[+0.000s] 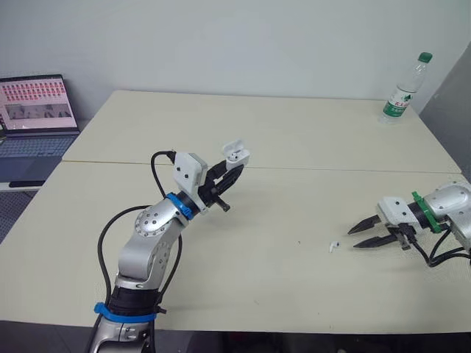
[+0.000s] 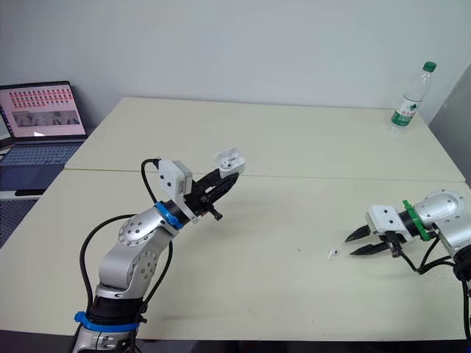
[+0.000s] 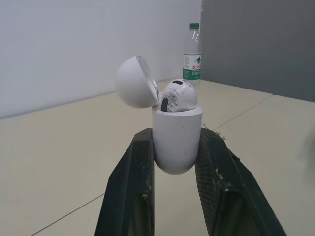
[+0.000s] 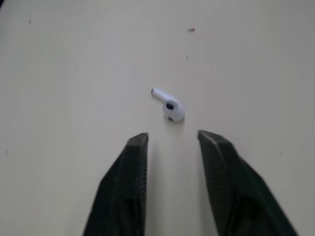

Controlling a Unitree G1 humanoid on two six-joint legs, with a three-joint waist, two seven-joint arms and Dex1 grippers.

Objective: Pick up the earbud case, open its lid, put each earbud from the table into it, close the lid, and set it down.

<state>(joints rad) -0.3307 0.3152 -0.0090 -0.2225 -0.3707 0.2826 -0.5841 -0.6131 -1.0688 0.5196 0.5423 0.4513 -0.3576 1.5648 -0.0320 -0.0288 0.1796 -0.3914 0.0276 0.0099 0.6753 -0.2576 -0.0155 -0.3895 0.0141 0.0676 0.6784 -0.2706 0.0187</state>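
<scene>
My left gripper [image 1: 234, 168] is raised above the middle of the table and shut on the white earbud case [image 3: 176, 137]. The case's lid [image 3: 136, 81] stands open, and one earbud [image 3: 178, 96] sits in it. A second white earbud [image 4: 169, 104] lies on the table at the right [image 1: 333, 247]. My right gripper [image 1: 356, 235] hovers low, open, just to the right of that earbud, with nothing between its fingers [image 4: 125, 177].
A plastic water bottle [image 1: 404, 89] stands at the far right corner of the cream table [image 1: 280, 125]. An open laptop [image 1: 35, 110] sits beyond the table's left edge. A seam runs across the table behind the case.
</scene>
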